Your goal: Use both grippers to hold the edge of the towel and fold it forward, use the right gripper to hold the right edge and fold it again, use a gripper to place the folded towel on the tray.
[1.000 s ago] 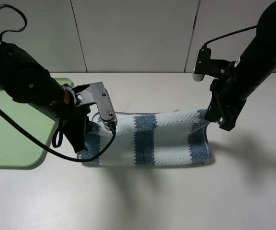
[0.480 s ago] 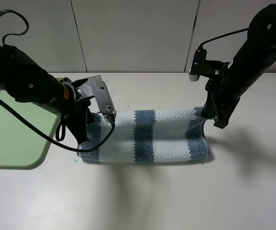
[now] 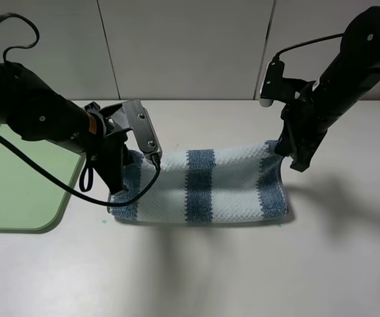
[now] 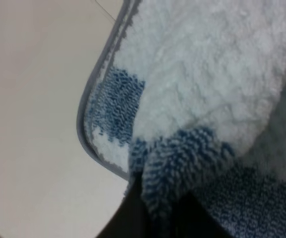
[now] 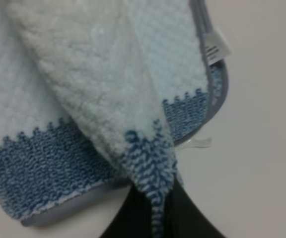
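grippers: two, left gripper [image 3: 119,185] and right gripper [image 3: 294,161]
striped towel [image 3: 223,195]: one
pale green tray [image 3: 18,191]: one
table [image 3: 243,271]: one

Towel [image 3: 203,185], waffle-textured, with broad blue-grey and white stripes: lies doubled over into one long band, lower layer flat, upper layer raised at both end corners and sagging between them. Thin grey hem [image 4: 83,124] around the lower layer's rounded corner, with a small white label at the right end. Left gripper [image 4: 155,208] clamped on a blue tuft at the left corner. Right gripper [image 5: 155,208] pinched likewise on the right corner. Tray [image 3: 18,191], pale green, flat, low-rimmed with rounded corners: sits left of the towel, apart from it.
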